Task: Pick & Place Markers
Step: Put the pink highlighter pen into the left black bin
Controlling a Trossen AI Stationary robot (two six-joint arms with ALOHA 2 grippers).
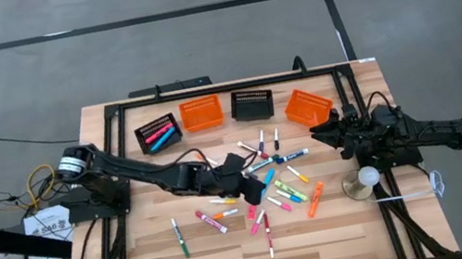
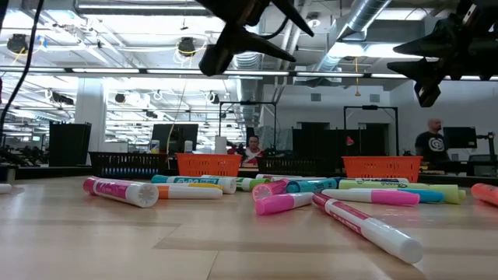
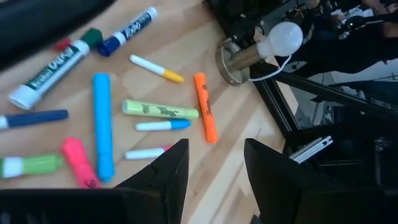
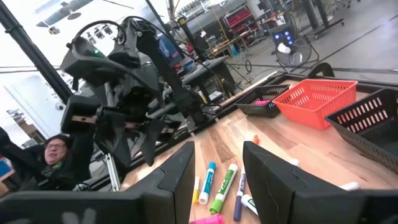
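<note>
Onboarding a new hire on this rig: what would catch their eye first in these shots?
The scatter of markers strewn across the middle of the wooden table. Next, the left pincer hovering open above that scatter, while the right pincer, also open, waits near the orange basket at the right end of the far row. Also a white light bulb on its base by the table's right edge.
</note>
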